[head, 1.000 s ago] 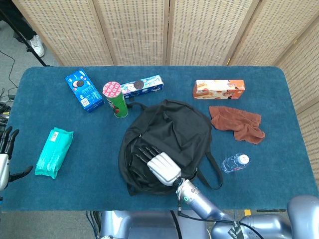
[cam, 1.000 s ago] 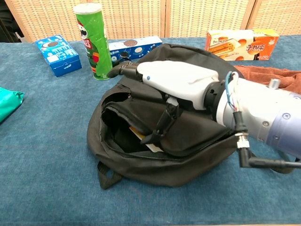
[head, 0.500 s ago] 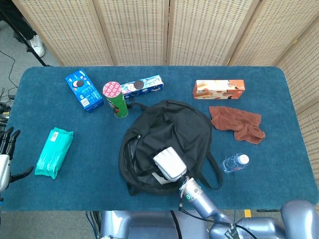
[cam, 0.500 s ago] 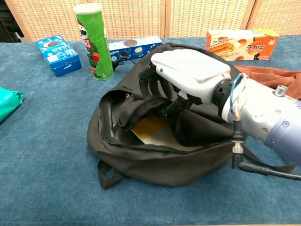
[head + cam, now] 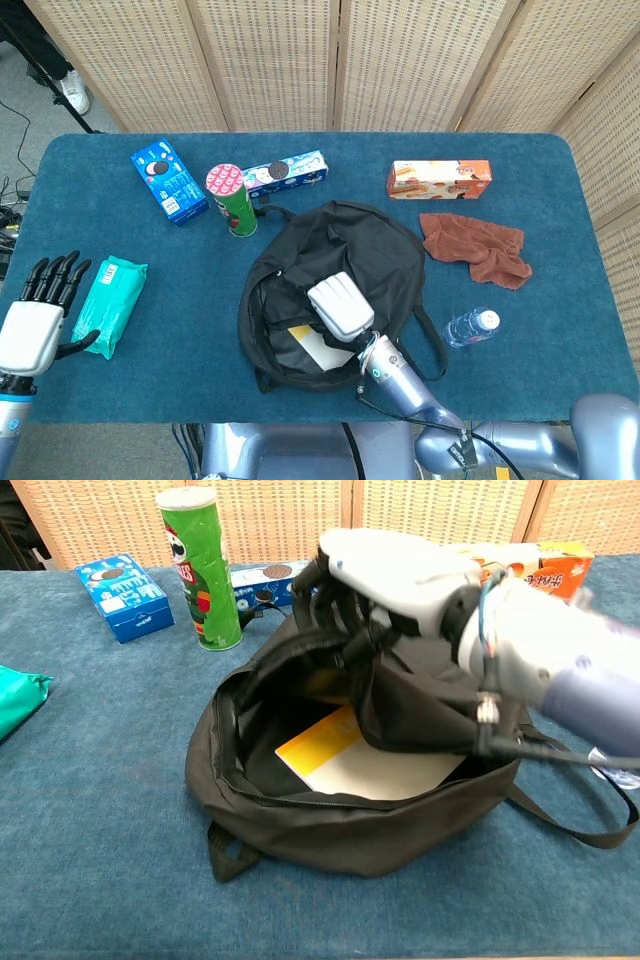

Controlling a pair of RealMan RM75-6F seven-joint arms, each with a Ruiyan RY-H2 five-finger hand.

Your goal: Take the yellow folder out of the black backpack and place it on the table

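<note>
Head view: black backpack [image 5: 335, 290] lies mid-table [image 5: 560, 200], mouth toward the robot. Right hand [image 5: 340, 306] sits over the opening, higher than half a second ago, with the upper flap lifted along with it. A corner of the yellow folder [image 5: 312, 343] now shows inside the backpack, below the hand; earlier it was covered. Left hand [image 5: 40, 318] has moved into fuller view left of the backpack, beside the teal packet [image 5: 108, 305], fingers spread, holding nothing.

Chest view: right hand [image 5: 395, 575] grips the backpack's [image 5: 300, 810] top fabric in curled fingers and holds it up. Mouth gapes wide; the folder [image 5: 360, 760] lies flat on the backpack's floor, yellow edge toward the green can [image 5: 197, 565], pale face exposed. Judgement: access is gained, extraction not begun; the free left hand looks placed to reach in.

Hard to make out: the folder's far end is hidden under the raised flap; the right forearm is motion-blurred; fingertip contact is buried in black cloth.
</note>
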